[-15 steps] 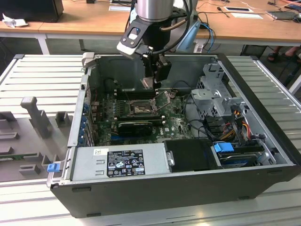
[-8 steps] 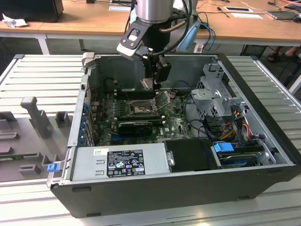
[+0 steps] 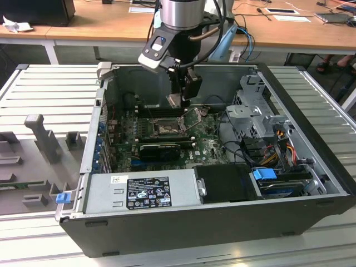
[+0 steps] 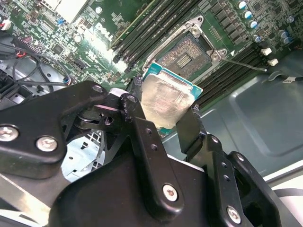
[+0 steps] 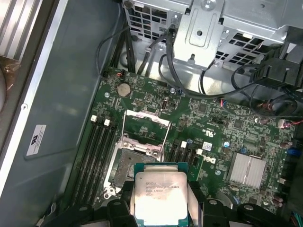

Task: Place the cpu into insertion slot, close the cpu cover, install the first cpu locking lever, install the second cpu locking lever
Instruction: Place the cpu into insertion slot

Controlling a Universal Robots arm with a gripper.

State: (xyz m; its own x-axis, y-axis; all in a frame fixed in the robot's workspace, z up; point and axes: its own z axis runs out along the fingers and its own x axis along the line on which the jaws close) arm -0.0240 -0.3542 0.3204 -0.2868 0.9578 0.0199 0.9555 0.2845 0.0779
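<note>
The cpu (image 4: pixel 165 100) is a flat square chip with a pale silver face and a teal rim, and my gripper (image 4: pixel 165 108) is shut on it, one black finger on each side. In the exterior view the cpu (image 3: pixel 174 100) hangs above the motherboard inside the open case. The insertion slot (image 5: pixel 129 169) lies bare just beyond the chip's edge, its brownish contact field (image 4: pixel 185 51) showing. The cpu cover (image 5: pixel 147 117) stands swung open as a silver frame. A thin locking lever (image 5: pixel 124 128) runs up along one side of the cover, and another lever (image 5: pixel 165 137) runs up along the other.
Black memory slots (image 5: pixel 97 151) flank the socket. A silver drive cage (image 3: pixel 256 108) with cable bundles stands at the exterior view's right. The power supply (image 3: pixel 142 189) spans the case's near side. A heatsink (image 5: pixel 246 170) sits on the board. A grey fixture (image 3: pixel 41 133) lies outside the case.
</note>
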